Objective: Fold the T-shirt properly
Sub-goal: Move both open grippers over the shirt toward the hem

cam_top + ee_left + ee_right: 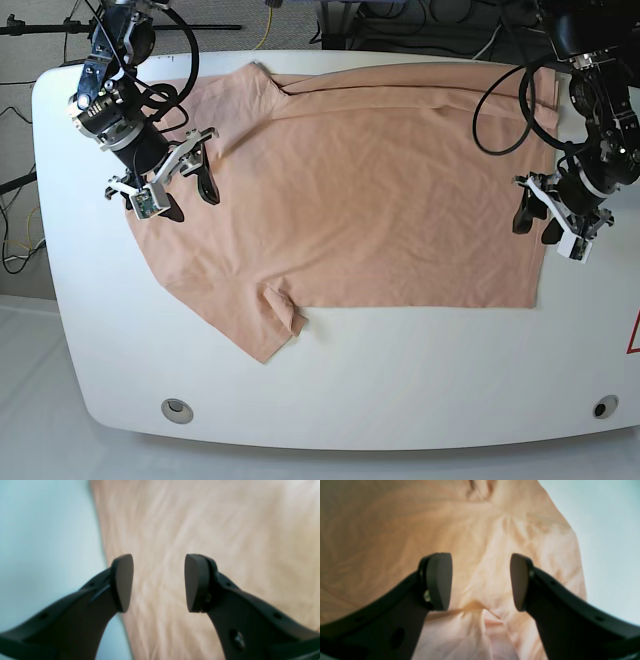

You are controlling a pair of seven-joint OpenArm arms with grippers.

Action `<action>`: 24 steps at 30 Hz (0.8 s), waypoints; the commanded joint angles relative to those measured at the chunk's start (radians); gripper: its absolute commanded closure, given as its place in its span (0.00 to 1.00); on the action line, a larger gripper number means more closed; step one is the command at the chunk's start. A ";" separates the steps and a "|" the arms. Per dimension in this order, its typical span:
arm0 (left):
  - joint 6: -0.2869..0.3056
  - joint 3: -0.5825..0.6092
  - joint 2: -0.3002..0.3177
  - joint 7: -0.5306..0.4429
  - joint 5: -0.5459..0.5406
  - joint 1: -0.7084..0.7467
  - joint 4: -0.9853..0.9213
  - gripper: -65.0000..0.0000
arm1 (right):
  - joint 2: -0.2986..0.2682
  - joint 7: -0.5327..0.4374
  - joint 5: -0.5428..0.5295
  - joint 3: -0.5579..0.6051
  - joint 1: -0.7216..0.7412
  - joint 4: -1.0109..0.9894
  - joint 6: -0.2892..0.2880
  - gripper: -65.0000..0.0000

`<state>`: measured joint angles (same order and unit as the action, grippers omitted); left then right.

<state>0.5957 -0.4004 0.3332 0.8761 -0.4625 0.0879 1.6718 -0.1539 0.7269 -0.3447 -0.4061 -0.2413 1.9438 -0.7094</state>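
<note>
Peach short-sleeved cotton T-shirt point(370, 190) lies spread flat on the white rounded table point(400, 380), covering the table's middle and reaching its far edge. Neck end points toward the table's left edge in the base view, hem toward the right edge. One sleeve lies at the far-left corner region, the other sleeve toward the near edge, left of centre. Right gripper point(180, 190) sits over the shirt's shoulder area by the left edge. Left gripper point(538, 218) sits over the hem by the right edge. Both are apart from the cloth, jaws spread.
</note>
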 commanded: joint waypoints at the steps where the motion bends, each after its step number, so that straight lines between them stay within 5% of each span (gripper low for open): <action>1: -0.006 -0.016 0.012 -0.004 0.005 0.006 0.017 0.51 | -0.020 -0.015 0.002 -0.018 0.002 0.021 0.011 0.46; 13: 0.003 -0.147 0.014 0.028 -0.039 0.092 0.108 0.49 | -0.002 0.002 -0.011 -0.015 -0.042 0.062 0.011 0.45; 24: 0.003 -0.093 0.053 0.007 -0.043 -0.023 0.027 0.49 | 0.016 0.006 0.034 0.038 0.112 -0.015 0.011 0.45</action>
<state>0.6022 -0.5095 0.3599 0.9237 -0.4984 0.1127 1.7195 -0.1360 0.7643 -0.2932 -0.3859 -0.1844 1.9415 -0.6956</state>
